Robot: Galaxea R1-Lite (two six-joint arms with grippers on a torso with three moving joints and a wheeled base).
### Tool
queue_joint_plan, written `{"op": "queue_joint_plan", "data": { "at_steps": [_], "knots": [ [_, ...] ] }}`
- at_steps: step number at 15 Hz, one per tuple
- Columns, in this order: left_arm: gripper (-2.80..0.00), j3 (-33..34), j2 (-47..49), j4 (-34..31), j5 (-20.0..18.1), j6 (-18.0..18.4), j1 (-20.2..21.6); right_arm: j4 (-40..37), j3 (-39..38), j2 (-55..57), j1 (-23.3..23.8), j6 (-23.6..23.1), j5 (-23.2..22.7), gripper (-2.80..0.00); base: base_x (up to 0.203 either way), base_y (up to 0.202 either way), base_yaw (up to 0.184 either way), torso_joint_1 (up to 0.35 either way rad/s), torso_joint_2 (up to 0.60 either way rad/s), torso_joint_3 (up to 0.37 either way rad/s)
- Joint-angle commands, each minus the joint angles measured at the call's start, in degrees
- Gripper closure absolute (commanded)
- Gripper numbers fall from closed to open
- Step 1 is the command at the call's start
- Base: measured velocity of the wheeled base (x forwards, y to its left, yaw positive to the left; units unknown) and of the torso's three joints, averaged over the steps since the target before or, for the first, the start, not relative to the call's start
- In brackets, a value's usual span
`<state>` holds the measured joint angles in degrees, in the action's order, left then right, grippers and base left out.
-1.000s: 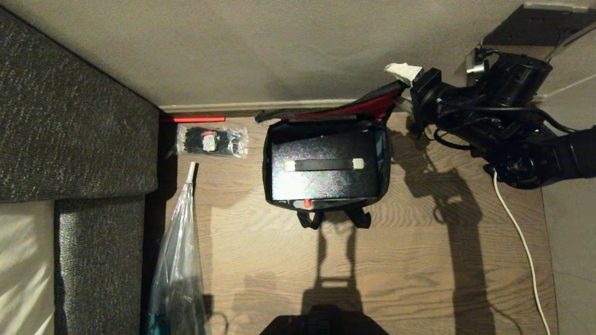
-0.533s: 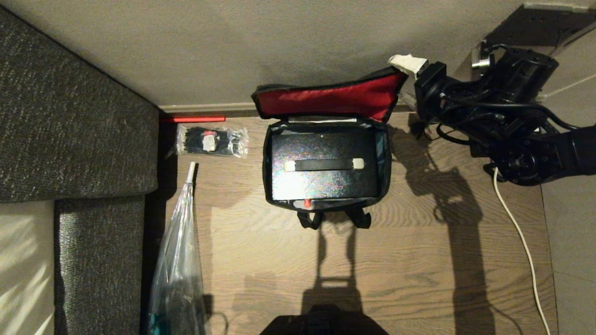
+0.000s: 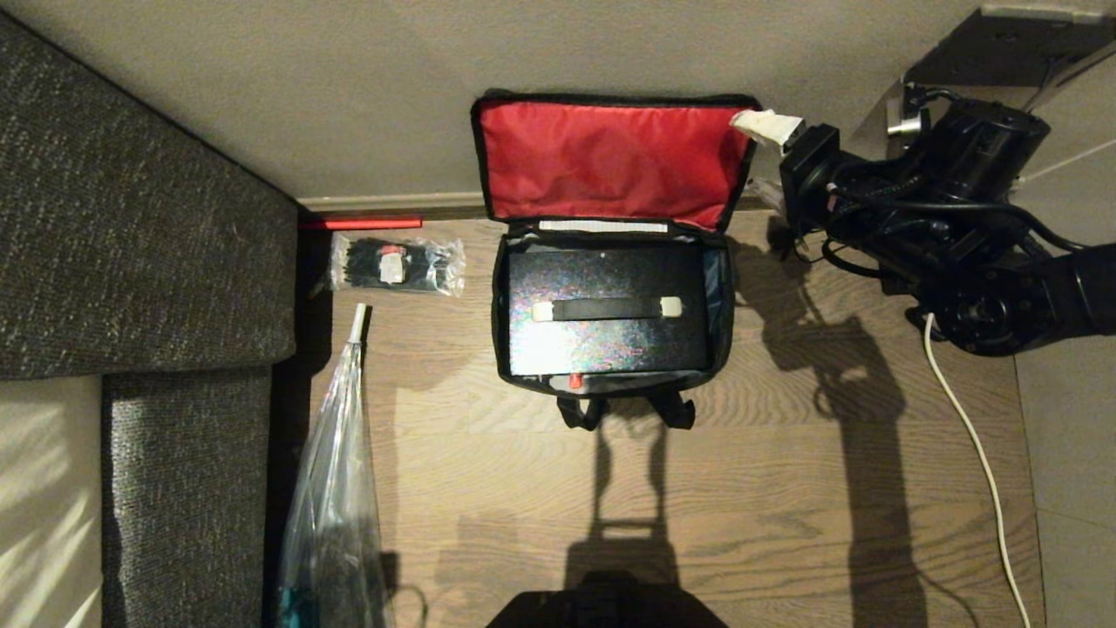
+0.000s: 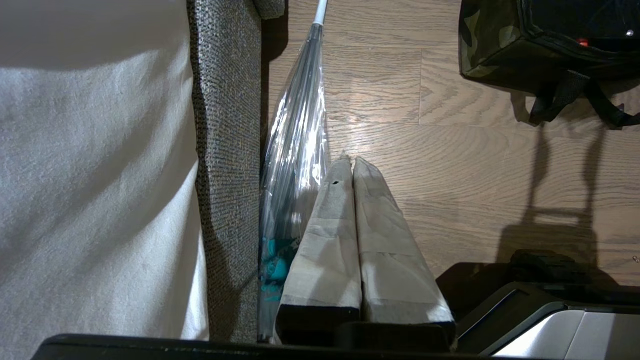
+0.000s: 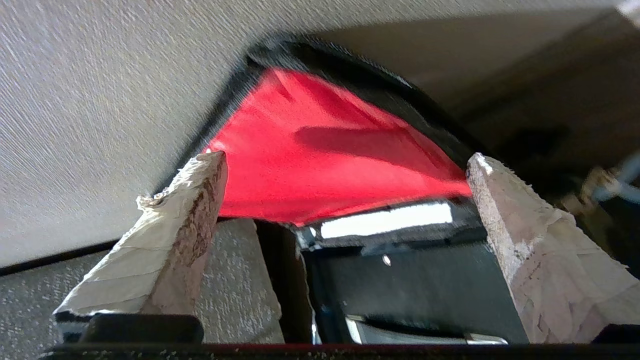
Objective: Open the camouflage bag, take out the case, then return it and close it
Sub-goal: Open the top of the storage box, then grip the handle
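Observation:
The camouflage bag (image 3: 499,305) stands open on the wood floor. Its lid (image 3: 610,161) leans back against the wall, red lining facing out. Inside lies the case (image 3: 610,340), black and speckled, with its strap handle (image 3: 606,309) on top and a red latch (image 3: 575,381) at the near edge. My right gripper (image 3: 764,155) hovers at the lid's upper right corner. In the right wrist view this gripper (image 5: 345,160) is open, its taped fingers (image 5: 192,210) wide apart, with the lid (image 5: 325,145) and case (image 5: 425,290) beyond them. My left gripper (image 4: 352,162) is parked high and shut.
A clear packet of black cable ties (image 3: 397,264) lies left of the bag. An umbrella in a clear sleeve (image 3: 336,488) rests along the grey sofa (image 3: 139,244). A white cable (image 3: 968,436) runs over the floor on the right. The bag's straps (image 3: 671,408) trail toward me.
The lid has swung up from nearly edge-on to stand against the wall with its whole red lining showing. My right gripper kept its height beside the lid's corner.

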<state>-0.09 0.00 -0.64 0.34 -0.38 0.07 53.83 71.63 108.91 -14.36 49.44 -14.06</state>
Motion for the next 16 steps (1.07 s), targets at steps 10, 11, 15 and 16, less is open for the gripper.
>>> {"op": "queue_joint_plan", "data": {
  "at_steps": [10,11,15,16],
  "knots": [
    [0.00,0.0,-0.1,-0.1,0.0,0.0,0.0,-2.0,-25.8,-18.7,0.0,-3.4,-9.0,0.00,0.000,0.000,0.000,0.000,0.00,0.000],
    [0.00,0.0,-0.1,0.0,0.0,0.0,0.0,-2.6,-30.6,-22.8,0.0,-4.3,-9.6,0.00,0.000,0.000,0.000,0.000,0.00,0.000],
    [0.00,0.0,-0.1,0.0,0.0,0.0,0.0,-8.3,-51.9,-40.7,0.1,-20.6,-10.2,0.00,0.000,0.000,0.000,0.000,0.00,0.000],
    [0.00,0.0,-0.1,0.0,0.0,-0.1,0.0,-13.4,-54.0,-47.2,0.5,-24.9,-10.2,0.00,0.000,0.000,0.000,0.000,0.00,0.000]
  ]
}}
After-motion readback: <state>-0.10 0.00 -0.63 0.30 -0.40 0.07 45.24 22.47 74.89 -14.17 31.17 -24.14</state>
